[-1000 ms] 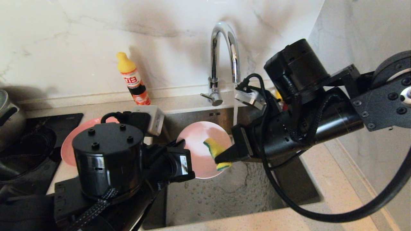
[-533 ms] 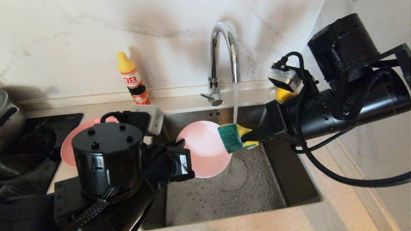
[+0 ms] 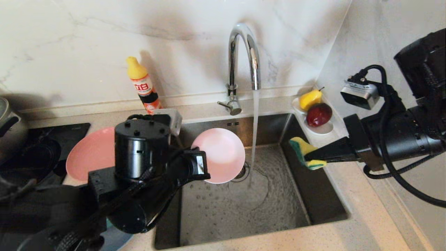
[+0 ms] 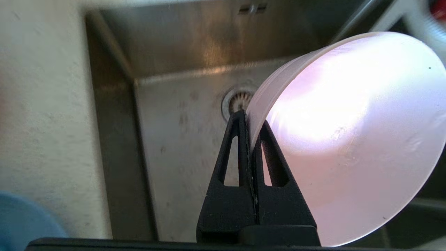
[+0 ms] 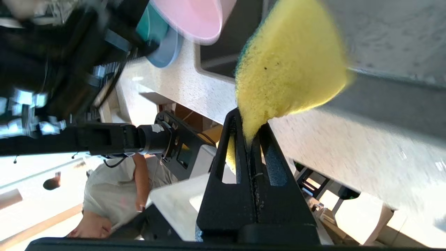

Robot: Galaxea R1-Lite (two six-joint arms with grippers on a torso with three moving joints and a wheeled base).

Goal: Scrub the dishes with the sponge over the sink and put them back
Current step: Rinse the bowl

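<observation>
My left gripper is shut on the rim of the pale pink bowl, which it holds tilted on edge over the left part of the sink, beside the drain. The yellow-and-green sponge is pinched in my shut right gripper above the sink's right rim, well apart from the bowl. A salmon-pink plate lies on the counter to the left. The light blue plate and teal bowl sit at the near left.
Water runs from the chrome tap into the basin. A detergent bottle stands at the back wall. A pear and a red fruit rest on a white saucer right of the sink. A pot sits far left.
My right gripper has pulled the sponge off the bowl and swung it right, past the water stream, to the sink's right rim. The left arm has shifted the bowl slightly down.
</observation>
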